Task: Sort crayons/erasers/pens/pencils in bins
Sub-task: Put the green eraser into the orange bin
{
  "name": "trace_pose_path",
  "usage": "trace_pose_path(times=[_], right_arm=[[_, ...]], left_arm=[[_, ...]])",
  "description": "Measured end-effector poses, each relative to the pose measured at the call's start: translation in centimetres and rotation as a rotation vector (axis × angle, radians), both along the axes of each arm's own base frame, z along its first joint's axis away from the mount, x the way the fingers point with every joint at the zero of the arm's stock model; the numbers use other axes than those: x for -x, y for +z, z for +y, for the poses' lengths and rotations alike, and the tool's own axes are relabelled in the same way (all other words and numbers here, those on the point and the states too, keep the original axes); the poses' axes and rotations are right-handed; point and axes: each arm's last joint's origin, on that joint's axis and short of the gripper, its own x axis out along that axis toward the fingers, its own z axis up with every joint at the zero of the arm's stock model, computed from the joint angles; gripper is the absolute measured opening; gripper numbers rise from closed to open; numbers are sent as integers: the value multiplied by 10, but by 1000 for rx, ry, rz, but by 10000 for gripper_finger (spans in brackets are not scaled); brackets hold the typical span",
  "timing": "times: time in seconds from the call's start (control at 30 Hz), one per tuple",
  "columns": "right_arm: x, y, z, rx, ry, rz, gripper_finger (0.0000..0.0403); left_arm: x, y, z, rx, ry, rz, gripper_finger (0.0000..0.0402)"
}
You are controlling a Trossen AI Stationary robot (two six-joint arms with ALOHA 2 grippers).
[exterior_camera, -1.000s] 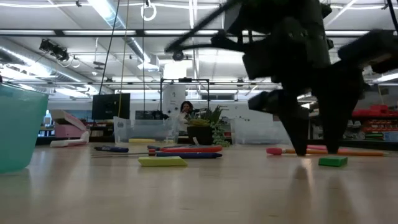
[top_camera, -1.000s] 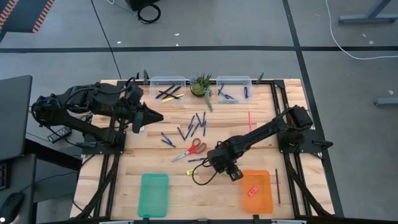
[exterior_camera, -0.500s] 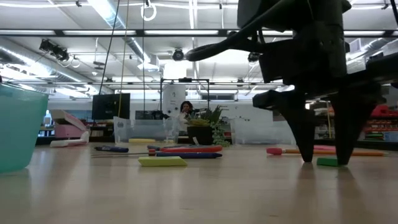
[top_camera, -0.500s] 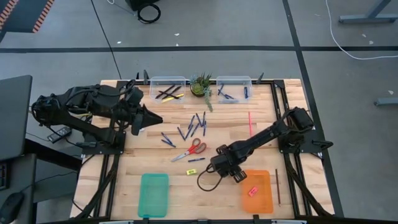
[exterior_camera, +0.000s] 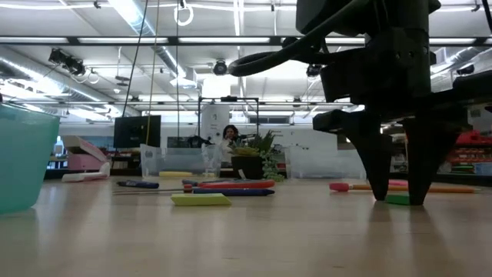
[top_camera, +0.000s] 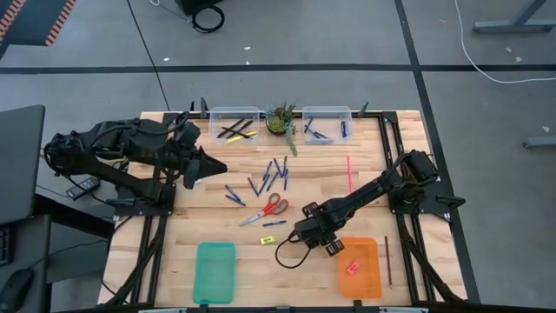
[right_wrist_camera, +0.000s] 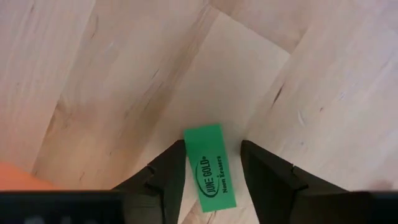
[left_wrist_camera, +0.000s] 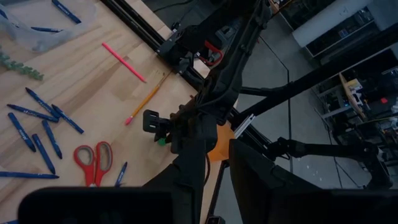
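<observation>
Pale wooden table (top_camera: 217, 228) with visible grain and a smooth, faintly sheened finish. A green eraser (right_wrist_camera: 211, 167) has a smooth printed surface. The right gripper (right_wrist_camera: 212, 171) has matt black fingers. Far bins (top_camera: 234, 114) are clear glossy plastic; the near orange tray (top_camera: 368, 280) and teal tray (top_camera: 215, 273) look like smooth plastic.

The right gripper (exterior_camera: 398, 198) comes down over the green eraser (right_wrist_camera: 210, 166), and its fingers (right_wrist_camera: 166, 176) now stand on both sides.

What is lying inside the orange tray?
The orange tray holds one small pink-red eraser. The right gripper overlaps the tray's far corner, so anything beneath it there stays hidden.
</observation>
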Motion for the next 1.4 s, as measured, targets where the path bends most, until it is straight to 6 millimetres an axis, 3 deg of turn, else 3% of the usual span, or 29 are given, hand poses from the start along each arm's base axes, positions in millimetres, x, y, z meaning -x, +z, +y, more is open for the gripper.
trace_pose_path(times=[0.3, 0.47, 0.63, 0.83, 1.07, 1.2, 1.4], right_arm=[[-1, 0, -1, -14, -30, 1, 86], [0, 11, -6, -53, -75, -20, 71], [6, 47, -19, -106, -219, -92, 74], [29, 94, -23, -251, -457, -111, 75], [61, 128, 1, -455, -790, -32, 75], [76, 129, 23, -470, -992, 67, 76], [89, 120, 53, -420, -1087, 98, 76]], left_arm=[[0, 0, 0, 1, 0, 0, 80], [0, 0, 0, 0, 0, -1, 80], [0, 0, 0, 1, 0, -1, 80], [0, 0, 0, 0, 0, -2, 80], [0, 0, 0, -8, -3, -3, 78], [0, 0, 0, -10, -4, -3, 79], [0, 0, 0, -10, -4, -3, 78]])
